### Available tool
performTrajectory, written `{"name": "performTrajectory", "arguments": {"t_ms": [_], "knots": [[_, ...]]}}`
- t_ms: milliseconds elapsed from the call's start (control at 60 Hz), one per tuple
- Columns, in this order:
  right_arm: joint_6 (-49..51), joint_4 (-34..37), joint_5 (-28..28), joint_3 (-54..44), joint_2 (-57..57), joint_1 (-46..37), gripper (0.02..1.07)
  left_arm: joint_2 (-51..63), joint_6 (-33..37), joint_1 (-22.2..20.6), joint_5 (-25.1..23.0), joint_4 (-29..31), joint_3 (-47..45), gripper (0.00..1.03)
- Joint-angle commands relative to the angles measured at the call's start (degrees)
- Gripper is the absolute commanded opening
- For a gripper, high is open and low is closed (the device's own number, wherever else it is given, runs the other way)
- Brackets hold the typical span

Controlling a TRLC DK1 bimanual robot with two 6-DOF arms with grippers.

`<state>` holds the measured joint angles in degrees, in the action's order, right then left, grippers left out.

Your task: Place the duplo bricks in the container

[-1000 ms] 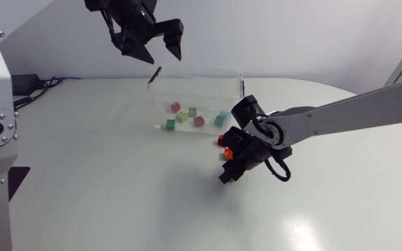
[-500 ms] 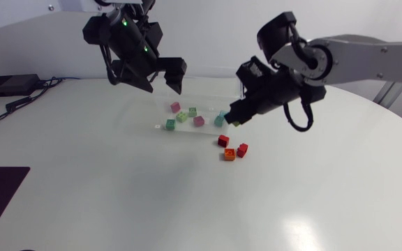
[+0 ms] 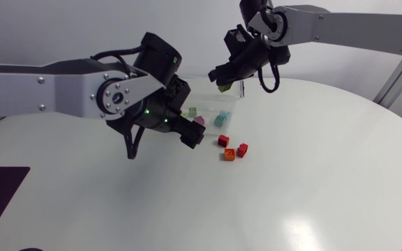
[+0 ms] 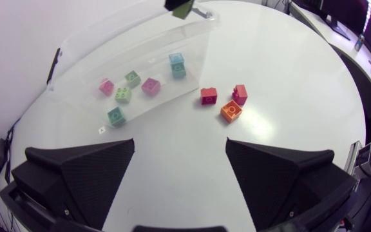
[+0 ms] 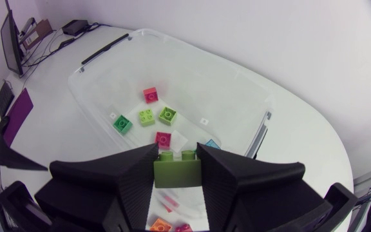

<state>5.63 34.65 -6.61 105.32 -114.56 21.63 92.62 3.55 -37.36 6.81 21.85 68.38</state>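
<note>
Fingers [image 5: 127,177] clamped on an olive brick [image 5: 177,174], right end effector [image 5: 177,156] hangs over the container [image 5: 102,77]; left end effector [image 4: 179,149] spread wide.

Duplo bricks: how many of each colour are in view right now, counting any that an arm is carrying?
Green bricks: 5, counting the held green brick in the right tool
Pink bricks: 2
Light blue brick: 1
Red bricks: 2
Orange brick: 1
Total: 11
</note>
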Motion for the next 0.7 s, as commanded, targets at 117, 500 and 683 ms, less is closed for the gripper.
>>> {"name": "performTrajectory", "arguments": {"t_ms": [117, 500, 683], "knots": [[-1.6, 5.4, -0.4, 12.3, -9.1, -0.9, 0.33, 2.1, 2.9, -2.4, 0.6, -4.6, -2.0, 0.99], [-1.4, 7.6, -2.0, 14.4, -6.0, -2.6, 1.02, 13.6, 6.6, -6.7, 0.6, -9.6, 4.2, 0.98], [0.4, 4.0, -3.6, -1.1, 6.1, -4.7, 1.02, 18.5, 4.6, -7.8, 0.7, -6.6, 10.5, 0.98]]}}
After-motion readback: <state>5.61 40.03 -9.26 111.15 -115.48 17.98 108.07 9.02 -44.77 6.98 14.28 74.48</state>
